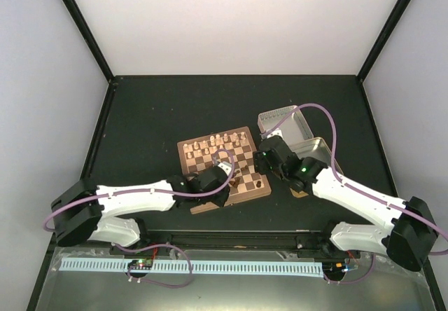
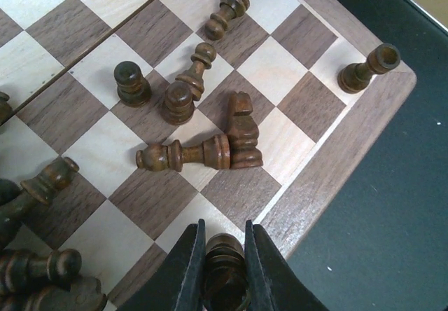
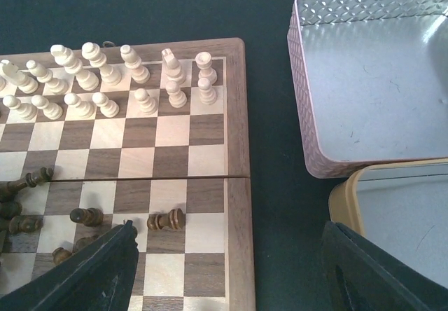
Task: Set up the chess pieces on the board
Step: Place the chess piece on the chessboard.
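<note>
- Left gripper [image 2: 225, 235] – jaws narrow, clamped on a dark chessman [image 2: 225, 272]. Ringed body shows between the fingers; which piece it is, cannot tell.
- The held piece is low over the board [image 2: 348, 151], at a light square just inside the brown rim.
- Just beyond the fingers: a long dark piece [image 2: 183, 155] lying on its side, its base touching a dark knight [image 2: 242, 132].
- Further out: two dark pawns [image 2: 131, 83] upright on neighbouring squares, a slim piece tilted beside them, and another lying flat beyond those.
- One dark piece [image 2: 367, 68] stands on the board's corner square.
- More dark pieces are jumbled at the left edge of the left wrist view.
- Right gripper [image 3: 229, 230] – jaws wide, nothing between them. It hangs over the board's right edge.
- One finger is above the dark-piece half, the other above the yellow-rimmed tin half [image 3: 344, 200].
- Pale pieces [image 3: 105, 80] stand upright in two rows along the board's far side.
- The embossed silver tin half [image 3: 301, 115] sits on the counter [image 1: 154, 129] just right of the board, apart from it.
</note>
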Robot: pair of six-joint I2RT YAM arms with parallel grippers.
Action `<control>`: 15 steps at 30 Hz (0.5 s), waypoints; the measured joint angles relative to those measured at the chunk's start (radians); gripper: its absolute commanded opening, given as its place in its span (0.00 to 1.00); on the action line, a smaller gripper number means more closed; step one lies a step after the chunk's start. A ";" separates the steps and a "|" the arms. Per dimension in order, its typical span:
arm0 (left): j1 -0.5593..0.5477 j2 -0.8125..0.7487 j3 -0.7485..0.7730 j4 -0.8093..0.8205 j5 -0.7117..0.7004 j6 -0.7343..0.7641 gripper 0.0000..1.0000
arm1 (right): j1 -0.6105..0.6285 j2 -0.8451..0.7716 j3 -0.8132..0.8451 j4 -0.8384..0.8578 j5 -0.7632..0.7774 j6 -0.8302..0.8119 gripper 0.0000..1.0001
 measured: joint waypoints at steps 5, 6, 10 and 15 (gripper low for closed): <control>-0.005 0.035 -0.005 0.035 -0.022 0.009 0.02 | 0.000 0.007 0.000 -0.001 0.000 -0.001 0.72; -0.006 0.039 -0.009 0.041 -0.025 0.011 0.02 | -0.001 0.007 0.000 0.000 0.000 -0.001 0.72; -0.007 0.048 -0.018 0.060 -0.034 0.017 0.02 | -0.004 0.007 0.000 -0.001 0.002 -0.001 0.72; -0.012 0.050 -0.018 0.063 -0.041 0.021 0.14 | -0.005 0.008 0.000 0.000 0.001 -0.001 0.72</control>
